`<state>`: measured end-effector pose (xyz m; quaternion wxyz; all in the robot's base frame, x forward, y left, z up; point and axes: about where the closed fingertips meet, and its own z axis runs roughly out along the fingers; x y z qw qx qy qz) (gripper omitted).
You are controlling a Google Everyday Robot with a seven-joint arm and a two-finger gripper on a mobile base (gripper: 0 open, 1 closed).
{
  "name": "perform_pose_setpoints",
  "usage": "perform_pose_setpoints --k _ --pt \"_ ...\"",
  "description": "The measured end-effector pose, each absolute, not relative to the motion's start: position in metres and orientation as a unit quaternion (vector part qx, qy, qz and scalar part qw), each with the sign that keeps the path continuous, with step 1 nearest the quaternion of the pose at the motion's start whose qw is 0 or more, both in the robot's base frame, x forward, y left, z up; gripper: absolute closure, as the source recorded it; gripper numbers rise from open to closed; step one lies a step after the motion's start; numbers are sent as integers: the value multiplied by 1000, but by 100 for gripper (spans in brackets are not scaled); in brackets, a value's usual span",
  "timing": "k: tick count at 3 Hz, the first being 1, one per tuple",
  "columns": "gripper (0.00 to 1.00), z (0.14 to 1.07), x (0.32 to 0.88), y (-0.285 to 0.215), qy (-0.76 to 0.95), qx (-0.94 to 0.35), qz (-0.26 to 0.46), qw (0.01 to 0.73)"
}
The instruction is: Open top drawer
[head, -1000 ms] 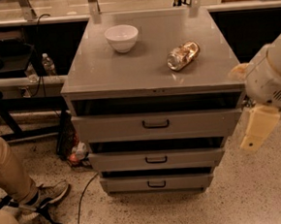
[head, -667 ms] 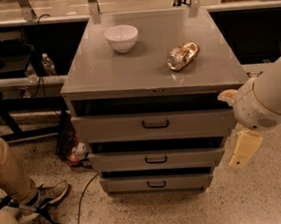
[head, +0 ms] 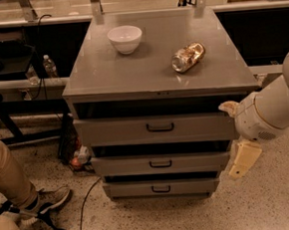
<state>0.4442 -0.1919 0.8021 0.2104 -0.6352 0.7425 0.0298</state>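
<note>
The grey metal cabinet (head: 156, 71) has three stacked drawers. The top drawer (head: 116, 133) is the widest, with the tallest front and a centred black bar handle (head: 160, 127). A dark gap shows between its front and the cabinet top. My gripper (head: 245, 158) is a cream part hanging below the white arm (head: 274, 109). It is at the cabinet's right side, level with the middle drawer (head: 123, 166), right of the top drawer's front and well right of the handle. It holds nothing that I can see.
A white bowl (head: 125, 38) and a crumpled shiny can (head: 188, 57) lie on the cabinet top. The bottom drawer (head: 135, 189) is narrowest. A seated person's leg (head: 4, 173) and shoe (head: 46, 200) are at the left. A cable (head: 84, 206) runs over the floor.
My arm has moved left and down, from the frame's right edge to the cabinet's right side beside the drawer fronts. The drawers have not moved.
</note>
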Motion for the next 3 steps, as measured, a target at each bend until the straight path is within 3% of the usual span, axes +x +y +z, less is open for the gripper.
perform_pose_setpoints --k 3 --pt "0 753 491 -212 717 -656 -25 234"
